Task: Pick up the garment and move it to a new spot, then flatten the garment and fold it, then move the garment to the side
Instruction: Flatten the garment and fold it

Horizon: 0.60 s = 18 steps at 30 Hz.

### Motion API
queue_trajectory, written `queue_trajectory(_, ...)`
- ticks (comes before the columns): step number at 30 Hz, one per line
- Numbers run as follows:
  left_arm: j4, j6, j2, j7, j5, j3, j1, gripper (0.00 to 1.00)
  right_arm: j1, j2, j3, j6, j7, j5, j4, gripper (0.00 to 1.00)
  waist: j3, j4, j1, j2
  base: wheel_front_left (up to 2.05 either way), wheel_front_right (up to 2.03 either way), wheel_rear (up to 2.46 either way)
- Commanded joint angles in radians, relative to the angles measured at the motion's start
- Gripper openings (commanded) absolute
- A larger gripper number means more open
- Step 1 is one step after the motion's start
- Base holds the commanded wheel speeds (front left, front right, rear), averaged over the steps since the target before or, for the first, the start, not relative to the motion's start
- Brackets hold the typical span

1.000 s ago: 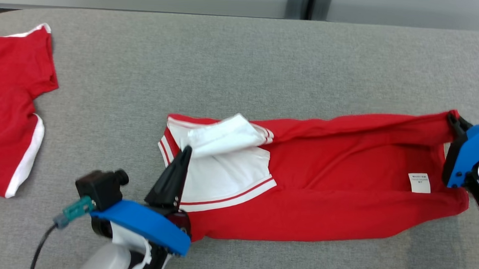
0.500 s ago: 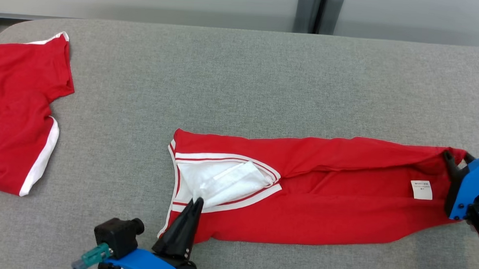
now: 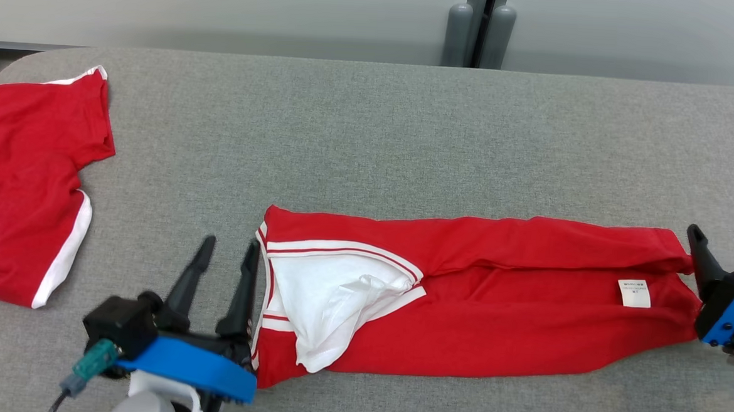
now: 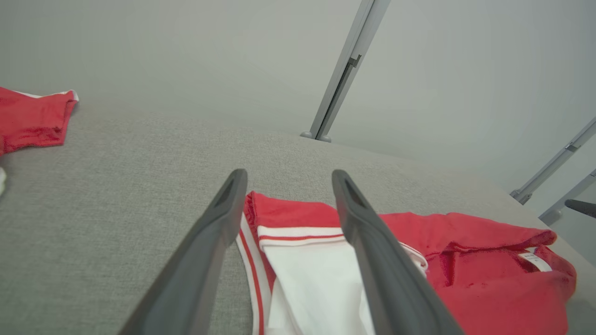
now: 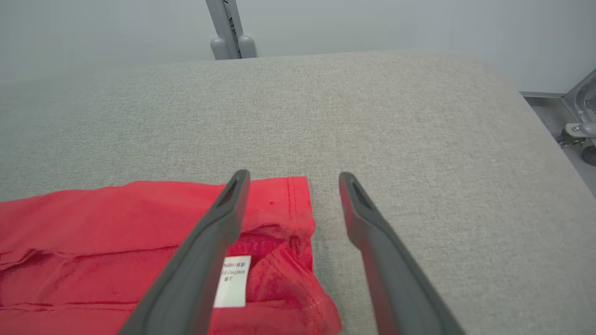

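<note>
Nearest the robot, the left gripper stands at the lower left with its 2 fingers spread apart and nothing between them; its inner finger sits just beside the collar end of the garment, and whether it touches the cloth cannot be told. In the left wrist view the same gripper shows one finger over bare table and the other over the striped collar edge. At the lower right, the right gripper is likewise spread and empty, just off the hem end of the garment. In the right wrist view that gripper has one finger over the hem corner and the other over bare table. The garment, red, lies flat on the table as 1 long narrow band between the 2 grippers, close to the near edge, collar to the robot's left and hem to its right. A white collar panel with red and white striped trim lies exposed and rumpled at the collar end; a white care label faces up near the hem. Farther back and well apart, at the table's left edge, lies a second red garment with white trim. Beyond the far edge stand 2 grey posts against a pale wall
</note>
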Motion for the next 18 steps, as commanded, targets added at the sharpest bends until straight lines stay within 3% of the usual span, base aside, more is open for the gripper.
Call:
queue_trajectory(1, 0.013, -0.001, -0.006, -0.006, 0.024, 0.025, -0.033, 1.00, 0.014, 0.025, -0.005, 0.001, -0.006, 0.009, -0.020, 1.00, 0.000, -0.001, 0.0001, 0.0000, 0.00, 0.00, 0.00)
queue_trajectory(9, 0.083, -0.012, -0.031, -0.009, 0.128, 0.137, -0.124, 1.00, -0.016, 0.096, -0.006, 0.001, -0.060, -0.014, -0.010, 1.00, 0.027, -0.014, 0.0001, 0.0000, 0.00, 0.00, 0.00)
queue_trajectory(18, 0.112, -0.035, -0.054, -0.009, 0.162, 0.224, -0.096, 1.00, -0.070, 0.115, -0.055, 0.001, -0.156, -0.063, 0.161, 1.00, 0.059, -0.017, 0.0001, 0.0000, 0.00, 0.00, 0.00)
